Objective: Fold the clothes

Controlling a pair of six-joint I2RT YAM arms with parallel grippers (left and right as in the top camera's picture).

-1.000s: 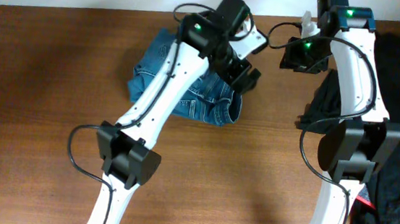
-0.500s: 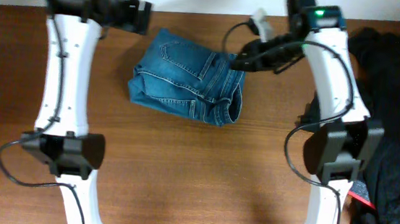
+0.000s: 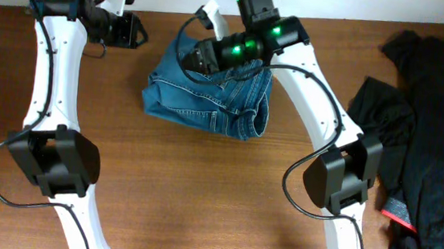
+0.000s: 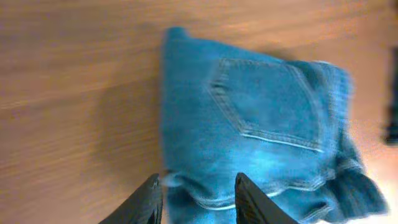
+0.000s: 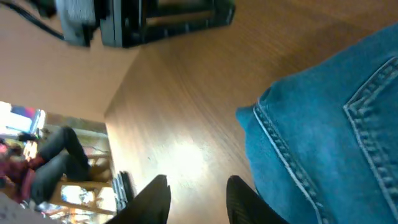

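the left wrist view is smeared by blur, and both wrist views show the fingertips near the bottom edge. from overhead, the right arm lies across the top edge of the jeans and hides that part. the jeans sit folded into a compact bundle, back pocket up, on the far middle of the wooden table.

a heap of black clothes lies at the table's right end, partly cut off by the frame. a black device at the top of the right wrist view is too cropped to identify.

the left gripper is released, its fingers apart with nothing between them, off to the left of the jeans. the right gripper is likewise parted and empty, above bare wood just beside the denim's stitched edge.

half a second ago the right arm reached in from the jeans' right corner; now it has swung over them. the bundle has not shifted.
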